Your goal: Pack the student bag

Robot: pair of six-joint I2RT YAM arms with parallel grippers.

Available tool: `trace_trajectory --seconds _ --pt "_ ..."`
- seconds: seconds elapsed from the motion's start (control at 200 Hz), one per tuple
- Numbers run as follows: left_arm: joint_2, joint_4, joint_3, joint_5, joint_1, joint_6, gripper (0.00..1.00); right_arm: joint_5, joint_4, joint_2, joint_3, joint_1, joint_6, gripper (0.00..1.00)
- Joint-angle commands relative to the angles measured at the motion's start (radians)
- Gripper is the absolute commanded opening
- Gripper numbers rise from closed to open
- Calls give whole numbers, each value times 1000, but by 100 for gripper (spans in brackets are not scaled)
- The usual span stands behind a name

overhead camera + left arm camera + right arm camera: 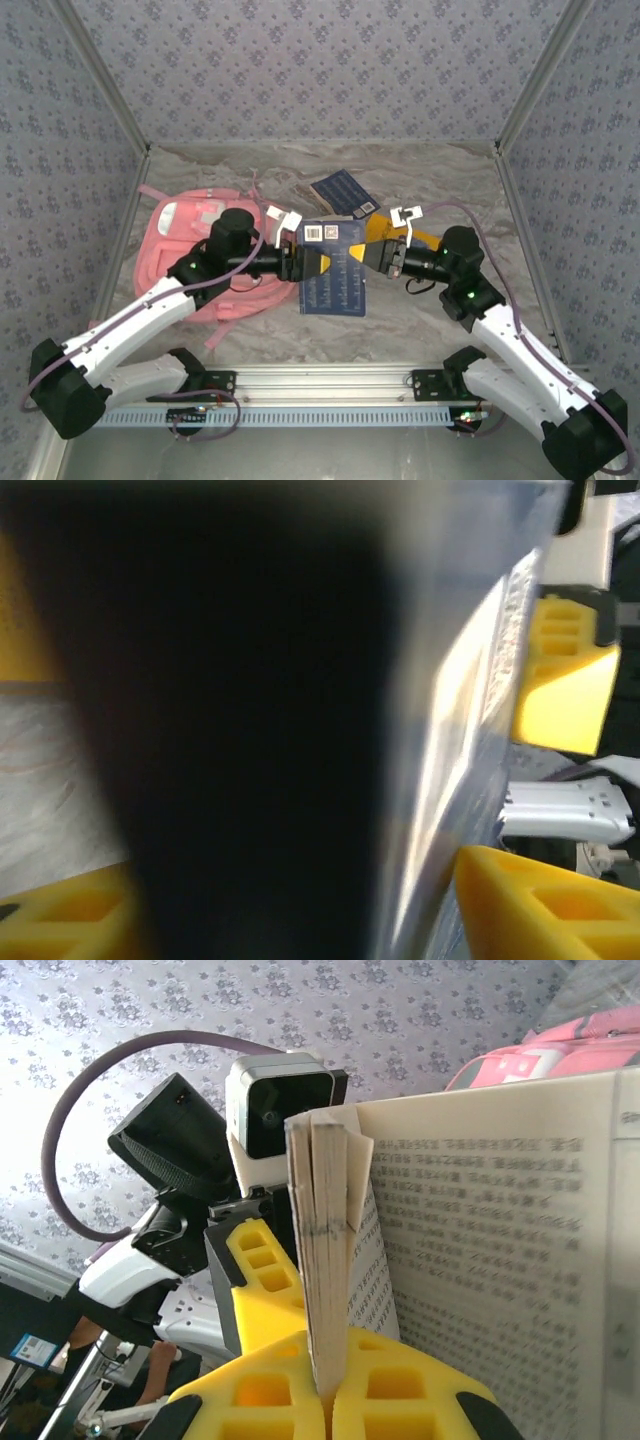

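Navy book (335, 270) beside student bag (160, 240) — second book (340, 190) behind.

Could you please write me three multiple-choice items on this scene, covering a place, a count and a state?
1. Where does the student bag lie?
A) on the left
B) on the right
C) front centre
2. How many dark blue books show from above?
A) one
B) two
C) four
3. How is the right gripper?
A) wide open
B) shut on nothing
C) shut on the held book
Answers:
1 A, the pink bag lies left of the held book.
2 B, one is held and another book lies flat beyond it.
3 C, its yellow fingers pinch the pages.
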Motion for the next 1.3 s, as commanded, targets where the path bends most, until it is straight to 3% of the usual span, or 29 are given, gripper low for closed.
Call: trace_trajectory --seconds 0.0,0.14,0.21,0.245,0.325,0.36,0.45,0.58,0.729,0.819,1.059,1.294 --pt "-22 165 -16 86 6 -41 46 -19 42 3 29 5 -5 0" --pt "-60 168 -36 51 5 -27 12 33 -33 0 34 5 -54 0" --pt "-81 154 -42 24 8 -12 4 75 -81 -9 40 5 -71 0" --pt "-92 147 -43 10 7 -6 2 106 -112 -20 43 5 -83 9" --pt "-115 137 -49 -33 9 -1 0 264 -305 -61 75 4 -159 46" --pt "-125 136 -52 -58 11 -3 0 355 -389 -73 95 7 -191 57" --pt "-152 143 -54 -153 13 -31 0 494 -516 -108 125 12 -223 66" --pt "-174 308 -95 -303 13 -150 0 552 -287 -191 5 65 -57 78" --pt "-169 446 -126 -537 13 -327 0 623 -142 -177 -44 175 19 90" --pt "-147 534 -142 -617 13 -443 0 657 -4 -134 -82 234 62 95" --pt "-109 546 -118 -668 2 -534 0 717 321 68 -93 358 128 96" --pt "-116 573 -164 -682 -1 -596 0 770 529 233 -48 382 161 93"
